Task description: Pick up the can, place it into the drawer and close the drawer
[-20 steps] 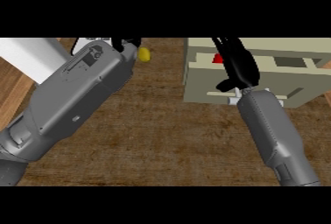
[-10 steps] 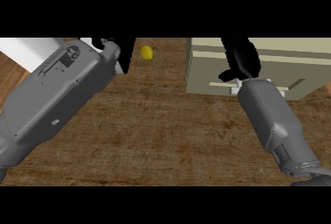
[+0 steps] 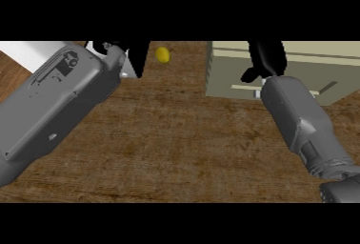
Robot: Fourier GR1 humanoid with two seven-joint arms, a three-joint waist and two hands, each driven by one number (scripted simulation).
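Both robot hands cut off; can unseen.

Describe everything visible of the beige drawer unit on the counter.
The drawer unit is a pale beige box at the upper right of the wooden counter, cut off by the view's top. Its front shows a lighter horizontal strip and a grey handle. The drawer looks closed. The right robot hand lies over its top, fingers bent.

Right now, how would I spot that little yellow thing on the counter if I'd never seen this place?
Start at the brown wooden counter and look to its far edge. Between the left hand and the pale drawer box lies a small yellow lump. It is the only bright yellow item there.
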